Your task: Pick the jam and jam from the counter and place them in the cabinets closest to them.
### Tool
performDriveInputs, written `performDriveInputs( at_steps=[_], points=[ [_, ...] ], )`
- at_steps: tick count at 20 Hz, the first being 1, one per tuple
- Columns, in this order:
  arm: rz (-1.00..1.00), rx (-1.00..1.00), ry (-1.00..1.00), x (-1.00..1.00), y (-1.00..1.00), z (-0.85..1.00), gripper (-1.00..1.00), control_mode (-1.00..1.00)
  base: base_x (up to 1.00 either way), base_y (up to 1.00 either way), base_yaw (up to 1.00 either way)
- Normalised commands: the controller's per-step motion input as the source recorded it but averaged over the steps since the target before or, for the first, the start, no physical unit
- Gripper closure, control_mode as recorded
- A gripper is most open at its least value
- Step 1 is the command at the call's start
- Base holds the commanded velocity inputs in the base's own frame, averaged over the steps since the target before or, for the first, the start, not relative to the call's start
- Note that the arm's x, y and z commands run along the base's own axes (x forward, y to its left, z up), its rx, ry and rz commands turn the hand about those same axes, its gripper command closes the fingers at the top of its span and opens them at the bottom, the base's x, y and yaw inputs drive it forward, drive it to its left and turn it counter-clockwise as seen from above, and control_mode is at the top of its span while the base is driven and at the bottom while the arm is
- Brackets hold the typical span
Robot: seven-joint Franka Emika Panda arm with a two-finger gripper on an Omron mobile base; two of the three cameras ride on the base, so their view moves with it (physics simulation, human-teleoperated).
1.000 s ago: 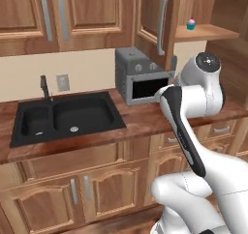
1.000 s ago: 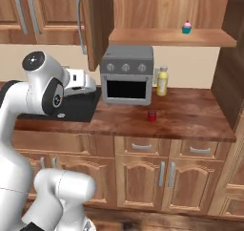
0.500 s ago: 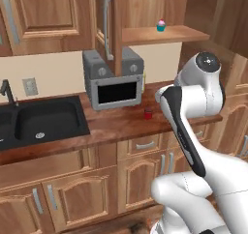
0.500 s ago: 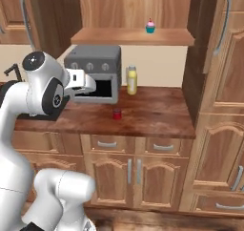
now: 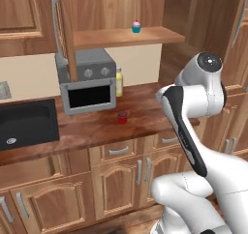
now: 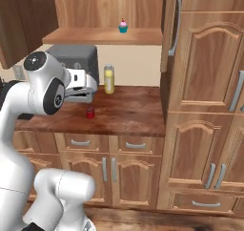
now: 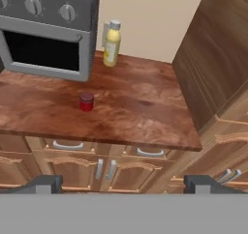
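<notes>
Jam: one small red jar (image 7: 86,101) stands upright on the counter (image 7: 140,112), in front of the toaster oven (image 7: 46,30) and well apart from the gripper (image 7: 121,183), ahead of it and slightly left. The gripper is spread and holds nothing. One yellow bottle (image 7: 111,43) stands by the far wall. One cupcake (image 6: 123,26) sits on the open cabinet shelf (image 6: 102,35) above.

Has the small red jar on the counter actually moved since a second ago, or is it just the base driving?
No. The red jar sits in front of the toaster oven's right corner on the counter, as before; the whole view shifted together, so the base moved.
</notes>
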Motion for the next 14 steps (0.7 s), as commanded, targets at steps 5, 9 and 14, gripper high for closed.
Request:
performDriveInputs(
  at_steps=[5, 9, 14],
  points=[
    [0.0, 0.0, 0.0, 0.0, 0.0, 0.0, -1.0, 1.0, 0.0, -0.04, 0.0],
    [0.0, 0.0, 0.0, 0.0, 0.0, 0.0, -1.0, 1.0, 0.23, 0.0, 0.0],
    [0.0, 0.0, 0.0, 0.0, 0.0, 0.0, -1.0, 1.0, 0.37, 0.0, 0.0]
  ],
)
